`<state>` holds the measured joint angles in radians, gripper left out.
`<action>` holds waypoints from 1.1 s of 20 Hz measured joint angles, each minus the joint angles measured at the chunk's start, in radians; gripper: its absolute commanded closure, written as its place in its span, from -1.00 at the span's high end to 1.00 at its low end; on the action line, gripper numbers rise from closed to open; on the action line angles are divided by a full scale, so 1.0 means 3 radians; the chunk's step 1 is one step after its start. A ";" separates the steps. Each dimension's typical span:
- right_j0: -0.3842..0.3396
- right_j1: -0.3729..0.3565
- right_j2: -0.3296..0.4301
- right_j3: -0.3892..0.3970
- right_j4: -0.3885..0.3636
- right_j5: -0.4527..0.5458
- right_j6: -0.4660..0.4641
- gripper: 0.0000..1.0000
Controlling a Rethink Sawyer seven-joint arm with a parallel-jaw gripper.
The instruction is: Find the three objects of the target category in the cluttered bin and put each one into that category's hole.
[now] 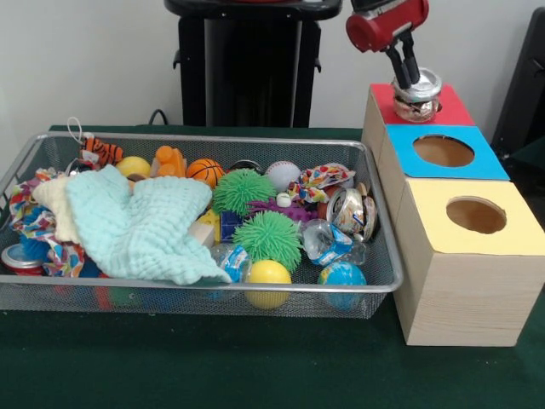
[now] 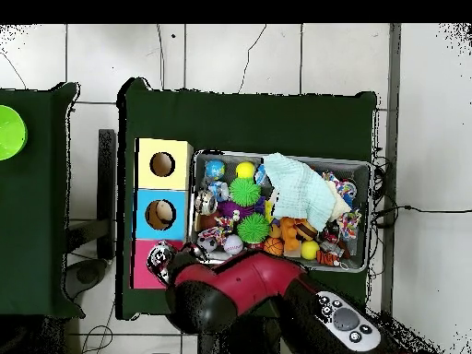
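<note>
Can (image 1: 417, 96) gripped upright in closed tool (image 1: 407, 78), directly over red box's hole (image 1: 423, 107), bottom at rim; straight down to drop.

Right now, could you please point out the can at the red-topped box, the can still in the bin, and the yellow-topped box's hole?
can at the red-topped box (image 1: 417, 92), front view, silver top
can in the bin (image 1: 347, 210), front view, shiny end
yellow-topped box's hole (image 1: 476, 215), front view, opening
</note>
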<state>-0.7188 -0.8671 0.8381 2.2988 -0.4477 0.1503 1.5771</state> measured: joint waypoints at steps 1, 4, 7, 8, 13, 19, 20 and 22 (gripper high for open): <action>-0.0135 -0.0061 0.0144 0.0000 0.0090 0.0093 0.0000 -1.00; -0.0332 -0.0152 0.0348 0.0001 0.0219 0.0257 0.0000 -1.00; -0.0447 -0.0198 0.0467 0.0001 0.0286 0.0361 0.0000 -1.00; -0.0578 -0.0239 0.0601 0.0000 0.0355 0.0500 0.0000 -1.00; -0.0798 -0.0229 0.0789 -0.0048 0.0384 0.0765 -0.0001 -1.00; -0.0935 -0.0083 0.0853 -0.0172 0.0367 0.0930 -0.0001 -1.00; -0.0935 -0.0064 0.0853 -0.0178 0.0359 0.0930 -0.0001 -1.00; -0.0920 -0.0026 0.0853 -0.0183 0.0328 0.0930 -0.0001 -1.00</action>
<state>-0.9947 -0.8750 1.0938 2.2438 -0.3493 0.4292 1.5769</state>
